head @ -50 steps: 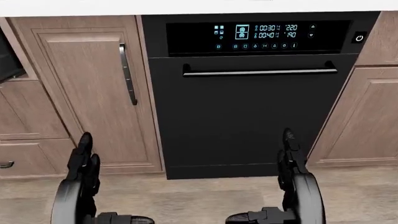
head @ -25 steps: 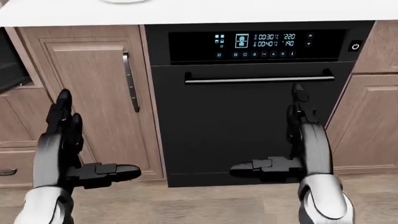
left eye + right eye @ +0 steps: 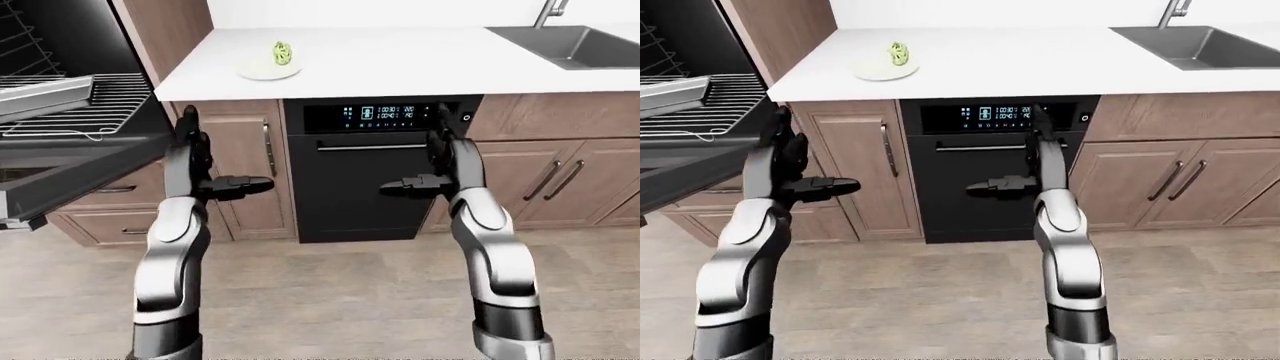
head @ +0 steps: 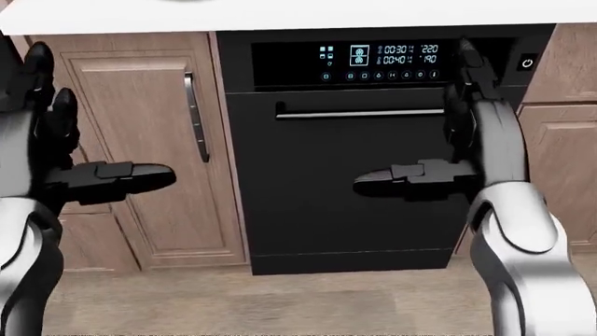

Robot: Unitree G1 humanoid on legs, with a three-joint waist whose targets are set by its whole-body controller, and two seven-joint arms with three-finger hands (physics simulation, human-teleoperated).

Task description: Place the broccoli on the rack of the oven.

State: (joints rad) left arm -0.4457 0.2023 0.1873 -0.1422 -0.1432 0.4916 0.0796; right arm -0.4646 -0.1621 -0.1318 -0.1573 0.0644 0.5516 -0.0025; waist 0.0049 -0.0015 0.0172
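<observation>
The oven (image 3: pixel 60 161) stands open at 9 o'clock, a tray on its rack (image 3: pixel 95 105). The broccoli (image 3: pixel 283 52) waits on a plate (image 3: pixel 268 70) at 12 o'clock. Both the left hand (image 3: pixel 200 169) and right hand (image 3: pixel 440 161) are spread wide and empty; better step nearer before reaching.

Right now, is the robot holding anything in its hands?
No. The left hand and right hand are open and empty; the broccoli sits on the plate.
</observation>
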